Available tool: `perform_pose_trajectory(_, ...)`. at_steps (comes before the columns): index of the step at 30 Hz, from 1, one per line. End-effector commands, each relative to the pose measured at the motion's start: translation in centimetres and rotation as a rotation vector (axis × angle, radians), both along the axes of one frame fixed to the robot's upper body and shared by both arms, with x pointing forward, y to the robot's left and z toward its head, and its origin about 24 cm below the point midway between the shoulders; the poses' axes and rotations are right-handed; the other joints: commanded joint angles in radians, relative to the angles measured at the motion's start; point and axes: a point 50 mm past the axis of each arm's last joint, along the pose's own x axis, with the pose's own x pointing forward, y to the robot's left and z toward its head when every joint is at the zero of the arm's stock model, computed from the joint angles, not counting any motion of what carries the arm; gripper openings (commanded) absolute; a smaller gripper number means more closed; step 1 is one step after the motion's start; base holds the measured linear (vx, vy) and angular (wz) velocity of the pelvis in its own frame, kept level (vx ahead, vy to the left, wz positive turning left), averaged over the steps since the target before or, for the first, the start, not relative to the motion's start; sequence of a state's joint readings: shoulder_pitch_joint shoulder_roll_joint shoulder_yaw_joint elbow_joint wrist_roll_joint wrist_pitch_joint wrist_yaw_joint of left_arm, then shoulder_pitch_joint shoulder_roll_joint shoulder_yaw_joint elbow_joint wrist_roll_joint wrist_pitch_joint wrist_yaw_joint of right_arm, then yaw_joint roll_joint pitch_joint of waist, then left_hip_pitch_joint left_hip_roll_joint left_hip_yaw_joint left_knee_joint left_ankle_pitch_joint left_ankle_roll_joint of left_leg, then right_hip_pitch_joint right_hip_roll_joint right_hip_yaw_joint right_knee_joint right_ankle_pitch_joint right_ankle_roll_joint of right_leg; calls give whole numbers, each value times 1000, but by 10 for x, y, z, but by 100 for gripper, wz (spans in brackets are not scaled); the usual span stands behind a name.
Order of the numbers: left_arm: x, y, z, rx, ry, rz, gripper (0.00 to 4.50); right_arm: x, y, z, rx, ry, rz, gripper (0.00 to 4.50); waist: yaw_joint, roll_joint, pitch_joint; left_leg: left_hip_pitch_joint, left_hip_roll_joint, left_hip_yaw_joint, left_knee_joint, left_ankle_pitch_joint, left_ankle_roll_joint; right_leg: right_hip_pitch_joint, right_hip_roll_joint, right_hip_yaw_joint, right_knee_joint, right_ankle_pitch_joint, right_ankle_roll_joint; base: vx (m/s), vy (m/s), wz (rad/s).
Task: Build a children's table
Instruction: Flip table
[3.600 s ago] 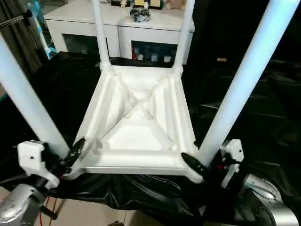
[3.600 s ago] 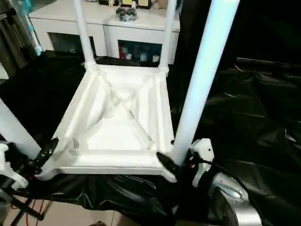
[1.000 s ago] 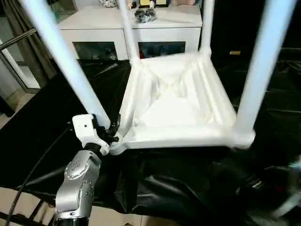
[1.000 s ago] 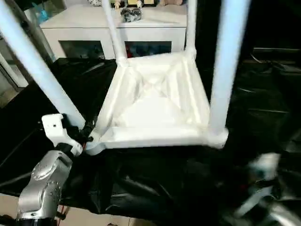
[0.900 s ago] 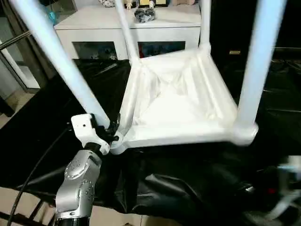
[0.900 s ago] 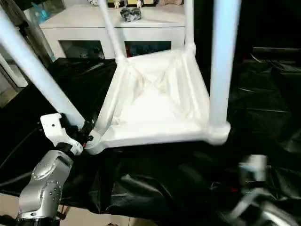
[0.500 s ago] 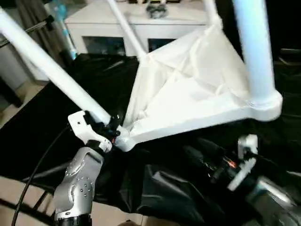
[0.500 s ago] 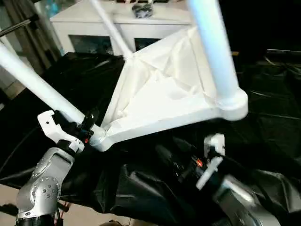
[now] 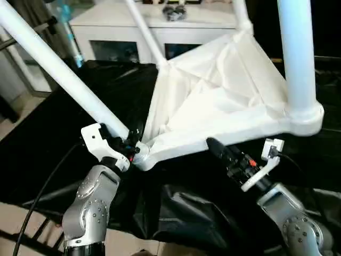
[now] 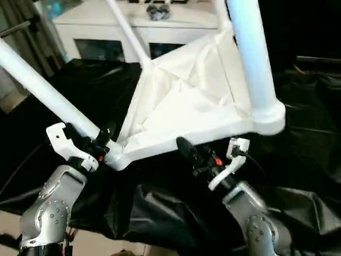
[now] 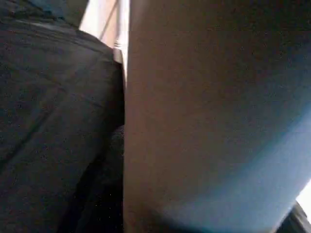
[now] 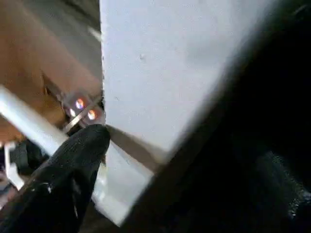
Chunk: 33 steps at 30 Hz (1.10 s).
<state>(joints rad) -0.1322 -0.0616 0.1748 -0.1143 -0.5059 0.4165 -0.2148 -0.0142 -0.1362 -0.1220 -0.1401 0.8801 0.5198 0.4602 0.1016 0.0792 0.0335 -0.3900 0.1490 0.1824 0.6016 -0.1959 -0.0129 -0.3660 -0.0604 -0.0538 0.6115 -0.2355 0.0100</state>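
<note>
The upside-down children's table (image 9: pixel 213 101), centre frame with four legs fitted, has tipped up at right; the left gripper (image 9: pixel 129 148) clamps its lower-left corner while the right gripper (image 9: pixel 217 149), jaws wide, now reaches under the near edge.

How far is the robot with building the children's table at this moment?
Done, as it looks: all four legs stand in the corner sockets of the upside-down tabletop. In hand: the left gripper holds the near left corner where a leg meets it, and that side is low while the right side is raised. The right gripper reaches under the near edge, open. Left: probably turning the table onto its legs.
</note>
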Motion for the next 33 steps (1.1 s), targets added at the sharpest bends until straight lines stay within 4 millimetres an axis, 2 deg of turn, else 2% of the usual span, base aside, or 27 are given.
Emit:
perform_pose_trajectory(1,-3,-26,-11,-81,72,-99,200,8,-3,10,61,-16,-34,450,-2,-25,-43,14,85,-45,-81,-169,27,20,-99,54,-89,-203,-128,0,0,0)
perform_pose_trajectory(3,-4,-28,-11,-49,67,-111,200,9,-2,13,102,-12,-42,450,-4,-24,-42,14,86,-44,-82,-167,26,19,-97,54,-90,-196,-126,0,0,0)
perform_pose_trajectory(4,-4,-28,-11,-39,64,-114,200,10,-2,14,115,-11,-43,450,1,-22,-44,20,87,-44,-81,-168,26,16,-98,55,-90,-194,-126,0,0,0)
perform_pose_trajectory(5,-4,-30,-10,-10,52,-119,200,10,-1,16,158,-10,-51,450,-3,-23,-43,14,86,-44,-83,-161,27,20,-97,55,-88,-184,-127,0,0,0)
perform_pose_trajectory(8,-3,-30,-7,71,10,-105,200,8,-3,19,222,5,-65,450,1,-21,-49,13,87,-46,-79,-119,32,22,-98,53,-82,-122,-124,0,0,0)
perform_pose_trajectory(9,-3,-30,-6,84,-1,-102,200,8,-4,18,235,15,-70,450,0,-24,-49,14,88,-44,-79,-116,33,21,-96,52,-81,-109,-125,0,0,0)
perform_pose_trajectory(11,-3,-31,-3,111,-29,-96,200,9,-8,15,265,57,-107,450,2,-24,-51,12,87,-44,-77,-93,38,23,-97,52,-76,-60,-132,0,0,0)
perform_pose_trajectory(13,-3,-32,-2,127,-42,-95,200,9,-10,14,274,76,-124,450,2,-25,-51,10,85,-42,-74,-88,41,24,-98,51,-74,-48,-138,0,0,0)
perform_pose_trajectory(14,-6,-36,2,166,-80,-90,200,12,-17,7,308,159,-193,450,2,-24,-52,10,85,-43,-74,-78,43,24,-99,51,-74,-40,-139,0,0,0)
perform_pose_trajectory(16,-8,-38,4,169,-92,-90,200,12,-19,5,336,192,-217,450,1,-22,-53,10,85,-43,-73,-74,45,23,-99,51,-72,-36,-138,0,0,0)
perform_pose_trajectory(20,-14,-41,5,151,-126,-65,200,14,-25,-4,373,292,-286,450,-6,-23,-59,4,83,-41,-66,-25,62,24,-95,47,-59,57,-142,0,0,0)
perform_pose_trajectory(22,-16,-40,6,138,-134,-58,200,15,-27,-5,397,303,-310,450,-10,-26,-57,1,80,-39,-65,-35,69,24,-96,47,-61,55,-143,0,0,0)
perform_pose_trajectory(23,-18,-38,6,122,-142,-50,200,17,-29,-6,441,313,-336,432,-10,-26,-56,1,80,-38,-65,-52,71,23,-97,47,-64,30,-144,0,0,0)
perform_pose_trajectory(24,-19,-37,6,109,-144,-44,200,18,-30,-6,453,320,-350,432,-12,-27,-55,1,79,-37,-66,-67,69,23,-99,48,-65,-2,-146,0,0,0)
perform_pose_trajectory(25,-20,-36,6,102,-144,-41,200,18,-31,-7,455,325,-355,413,-13,-26,-53,0,80,-37,-68,-74,67,22,-98,47,-68,-23,-145,0,0,0)
perform_pose_trajectory(27,-20,-34,6,102,-142,-29,200,19,-31,-6,467,323,-349,403,-13,-24,-52,4,82,-38,-69,-85,56,20,-94,47,-70,-55,-137,0,0,0)
perform_pose_trajectory(29,-21,-35,6,106,-150,-28,200,20,-31,-4,474,332,-343,381,-13,-23,-53,6,83,-37,-70,-87,46,18,-92,48,-70,-56,-129,0,0,0)
perform_pose_trajectory(30,-22,-35,7,108,-155,-32,200,20,-31,-4,472,334,-341,372,-12,-33,-54,3,82,-37,-69,-74,48,21,-94,48,-66,-42,-129,0,0,0)
perform_pose_trajectory(31,-22,-35,7,108,-155,-32,200,20,-31,-4,472,334,-341,365,-11,-30,-54,4,82,-36,-69,-67,49,20,-94,48,-66,-37,-129,0,0,0)
perform_pose_trajectory(33,-22,-36,7,112,-160,-36,200,22,-31,-3,472,334,-340,350,-11,-32,-55,4,80,-35,-66,-51,56,20,-92,48,-63,-13,-129,0,0,0)
